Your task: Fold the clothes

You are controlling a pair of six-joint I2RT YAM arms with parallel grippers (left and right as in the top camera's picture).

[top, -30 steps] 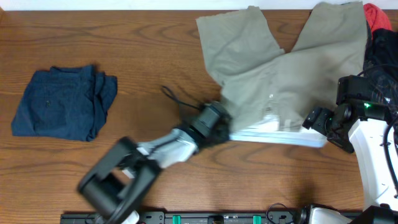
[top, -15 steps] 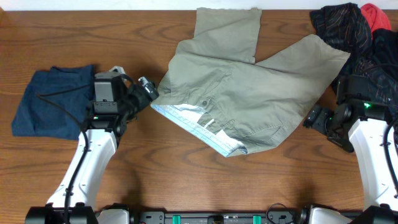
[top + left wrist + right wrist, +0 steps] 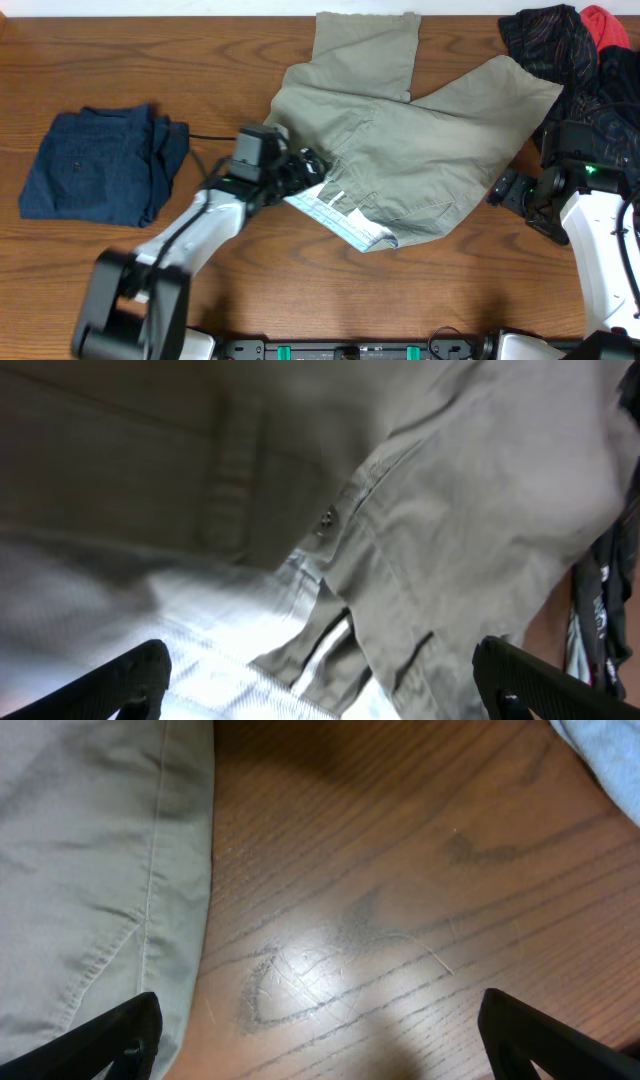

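— Where are the trousers (image 3: 430,150)?

— Crumpled over the middle and right of the tabletop (image 3: 100,60). One leg runs to the far edge. The other reaches toward the striped pile (image 3: 560,45) in the far right corner. The waistband (image 3: 345,218) faces the near side, turned out so its pale lining shows.

— And the claws?

— The left claw (image 3: 312,165) sits at the waistband's left end. Its wrist view shows the jaws wide apart over the cloth, gripping nothing. The right claw (image 3: 503,190) is just beside the right leg's edge, jaws equally wide over bare wood, nothing held.

— What could go wrong?

— I'd say the left could pinch only the lining or a single layer, so the trousers would drag in a heap rather than fold. The right leg's end seems to touch the striped pile, so a pull might bring that along.

— The surface?

— Dark grained wood, glossy and scuffed, so cloth should slide easily. Folded denim (image 3: 95,165) lies well apart at the left. Of the room, only a pale strip past the far edge shows.
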